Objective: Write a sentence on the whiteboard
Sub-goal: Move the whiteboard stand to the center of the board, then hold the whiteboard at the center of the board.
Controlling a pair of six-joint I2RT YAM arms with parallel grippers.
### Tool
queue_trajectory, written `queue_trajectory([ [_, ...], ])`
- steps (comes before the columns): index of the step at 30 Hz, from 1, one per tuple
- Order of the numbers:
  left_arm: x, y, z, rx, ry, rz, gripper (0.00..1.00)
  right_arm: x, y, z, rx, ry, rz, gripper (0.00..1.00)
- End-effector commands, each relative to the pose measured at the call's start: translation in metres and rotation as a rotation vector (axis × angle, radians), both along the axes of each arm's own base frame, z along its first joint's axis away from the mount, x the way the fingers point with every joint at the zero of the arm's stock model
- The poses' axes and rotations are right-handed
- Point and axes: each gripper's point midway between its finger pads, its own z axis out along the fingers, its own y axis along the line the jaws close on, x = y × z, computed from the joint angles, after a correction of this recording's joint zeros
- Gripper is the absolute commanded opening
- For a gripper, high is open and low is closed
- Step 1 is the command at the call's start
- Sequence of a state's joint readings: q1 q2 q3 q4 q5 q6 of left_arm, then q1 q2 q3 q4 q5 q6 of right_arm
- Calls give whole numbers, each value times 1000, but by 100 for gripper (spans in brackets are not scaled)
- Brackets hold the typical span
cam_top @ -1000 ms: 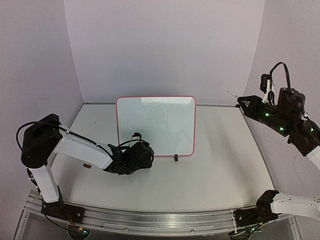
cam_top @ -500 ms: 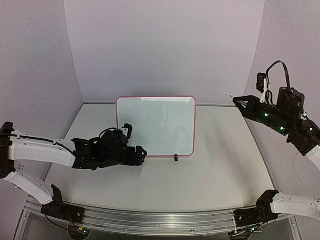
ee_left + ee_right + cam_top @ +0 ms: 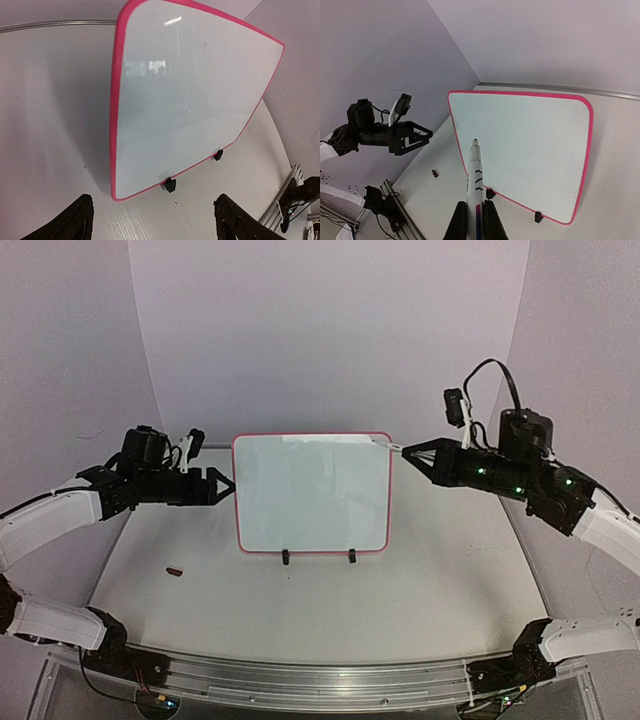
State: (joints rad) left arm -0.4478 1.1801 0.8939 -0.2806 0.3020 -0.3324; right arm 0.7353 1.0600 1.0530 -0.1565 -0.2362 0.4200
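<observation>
The whiteboard (image 3: 312, 493) stands nearly upright in the middle of the table (image 3: 430, 580), towards the back wall. It is propped on two small black clips (image 3: 285, 557) along its lower pink-red edge. Its white face shows only pale reflections.

The white marker (image 3: 394, 447) points its dark tip at the board's upper right corner in the top view. Whether the tip touches the surface cannot be told. The right gripper (image 3: 420, 453) holds the marker, its two fingers (image 3: 457, 222) pressed tight against the barrel on either side. The right arm reaches in from the right at about the height of the board's top edge.

The left gripper (image 3: 218, 486) hangs just beside the board's left edge, apart from it, with its jaws spread wide and nothing between them. Its wrist view shows both black fingertips (image 3: 75, 225) well apart below the board.

A small dark reddish object (image 3: 175, 570) lies on the table near the left arm, well apart from the board.
</observation>
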Motion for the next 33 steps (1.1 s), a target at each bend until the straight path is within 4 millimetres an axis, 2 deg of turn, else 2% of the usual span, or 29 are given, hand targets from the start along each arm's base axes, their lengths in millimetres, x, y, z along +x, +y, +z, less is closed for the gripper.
queue_trajectory([
  [1,13,-5,23,-91,-146,-142,83,-7,30,28,45,-83,39,0],
  [6,39,29,20,-148,-217,-75,83,-8,63,14,55,-64,79,0],
  [8,43,36,17,-183,-234,-79,83,-8,76,11,73,-66,94,0],
  [13,43,19,3,-203,-243,-222,83,2,103,-2,126,-51,122,0],
  [19,46,9,-15,-220,-244,-303,82,12,134,-11,155,-40,184,0],
  [26,51,2,-28,-235,-232,-362,78,23,158,-19,148,-23,211,0],
  [28,54,2,-32,-223,-233,-361,72,26,161,-21,152,-19,212,0],
  [30,57,0,-33,-221,-235,-371,59,28,164,-24,153,-12,212,0],
  [33,56,-8,-35,-212,-242,-394,47,29,168,-27,152,-5,217,0],
])
